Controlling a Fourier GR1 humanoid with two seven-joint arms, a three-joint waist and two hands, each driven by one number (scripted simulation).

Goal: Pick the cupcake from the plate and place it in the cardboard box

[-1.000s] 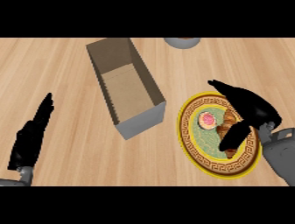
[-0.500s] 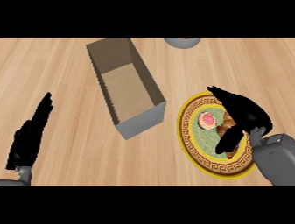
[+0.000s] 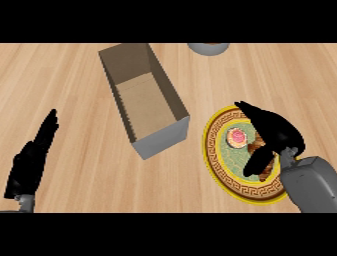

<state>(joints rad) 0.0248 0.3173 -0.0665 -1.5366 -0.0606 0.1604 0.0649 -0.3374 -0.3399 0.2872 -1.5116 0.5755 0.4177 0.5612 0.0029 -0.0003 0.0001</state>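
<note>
A cupcake [image 3: 238, 137] with pink frosting lies on a green plate [image 3: 223, 165] with a yellow patterned rim, right of centre. My right hand [image 3: 276, 132] arches over the plate, its fingers beyond the brown pastry beside the cupcake and its thumb [image 3: 258, 161] in front, not closed on it. The brown pastry is partly hidden by the thumb. An open cardboard box [image 3: 143, 97] stands just left of the plate, long side running away from me. My left hand [image 3: 31, 160] rests open at the lower left, fingers straight.
A grey round object [image 3: 208, 48] sits at the counter's far edge, cut off by the top of the view. Bare wooden counter [image 3: 75, 125] lies between the box and my left hand.
My right hand has shifted left and lowered over the plate, bringing thumb and fingers to either side of the brown pastry. The left hand and box have not moved.
</note>
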